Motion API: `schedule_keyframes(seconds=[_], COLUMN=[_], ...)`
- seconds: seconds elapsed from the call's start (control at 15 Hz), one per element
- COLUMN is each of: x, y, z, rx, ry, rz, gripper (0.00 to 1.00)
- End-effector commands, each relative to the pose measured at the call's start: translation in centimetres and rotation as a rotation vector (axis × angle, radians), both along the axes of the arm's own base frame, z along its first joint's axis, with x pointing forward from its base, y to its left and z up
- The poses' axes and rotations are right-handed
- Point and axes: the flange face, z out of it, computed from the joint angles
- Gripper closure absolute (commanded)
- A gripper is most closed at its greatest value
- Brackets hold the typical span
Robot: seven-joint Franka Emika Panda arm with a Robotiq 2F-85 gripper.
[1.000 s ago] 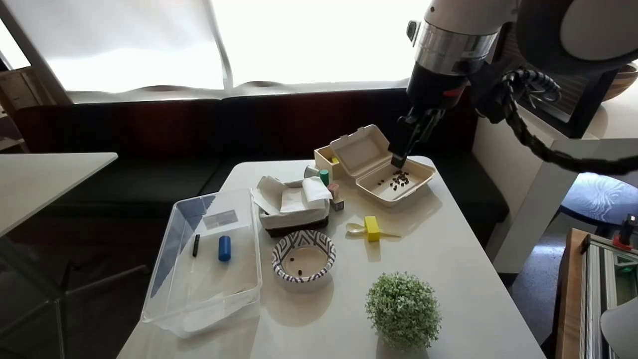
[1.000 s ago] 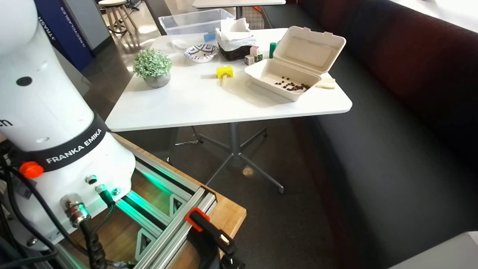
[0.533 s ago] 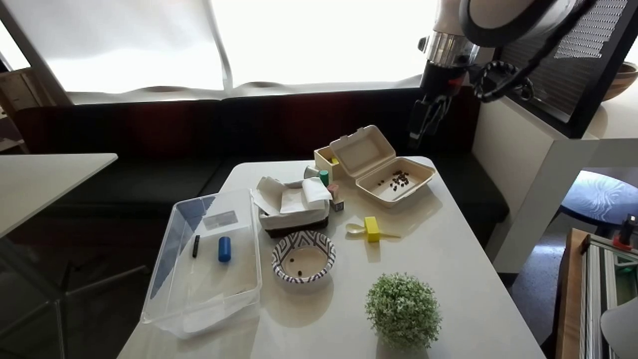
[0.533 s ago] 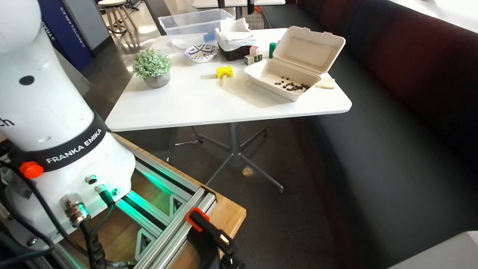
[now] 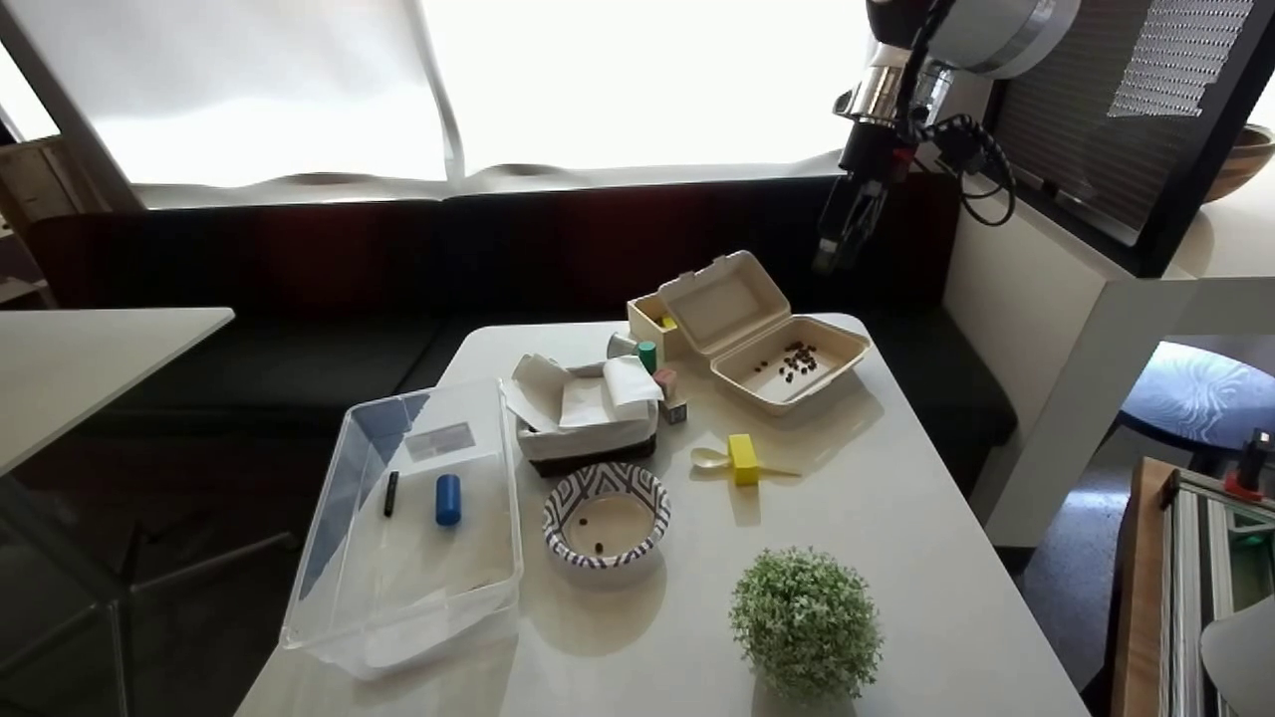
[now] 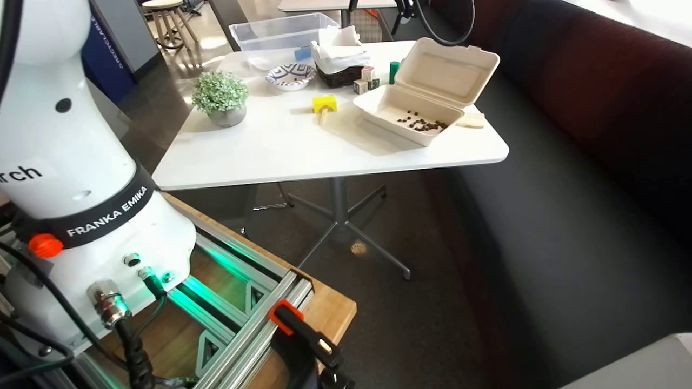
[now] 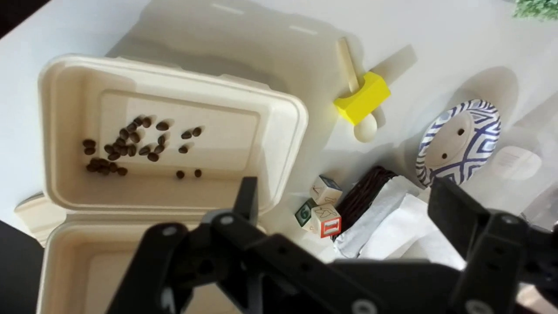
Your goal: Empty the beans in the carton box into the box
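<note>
Our gripper [image 7: 347, 196] hung wide and empty, clear of the carton box [image 7: 222, 148] holding beans [image 7: 134, 137]. We judged a firm side grip and level lift best.

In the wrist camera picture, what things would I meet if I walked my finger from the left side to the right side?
Carton box with the beans inside → small cubes → yellow block → patterned bowl → green plant

Window [image 5: 647, 90] glared blown-out white | bench [image 5: 259, 349] sat dim | wrist view: 2 bright streaks lay in shadow beside carton box [image 7: 226, 144] | green glow tinted metal rails [image 6: 201, 313]
</note>
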Motion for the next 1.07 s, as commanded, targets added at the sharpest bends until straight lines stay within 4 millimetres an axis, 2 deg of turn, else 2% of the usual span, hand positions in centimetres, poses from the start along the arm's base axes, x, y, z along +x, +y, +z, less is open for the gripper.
schedule_keyframes(seconds=[0.0,0.2,0.33,0.67,0.8,1.0], x=[0.3,0.8,1.3,2.0,2.3,2.7], y=[-0.2,0.3,-0.6,-6.1,-8.7,-11.8], z=[0.0,-0.2,-0.6,-2.5,-3.9,-7.1], rx=[0.002,0.000,0.020,0.101,0.079,0.107], ry=[0.003,0.008,0.007,-0.033,-0.064,-0.041], rz=[-0.003,0.005,-0.010,-0.119,-0.143,-0.117], gripper=[0.00,0.00,0.00,0.00,0.00,0.00])
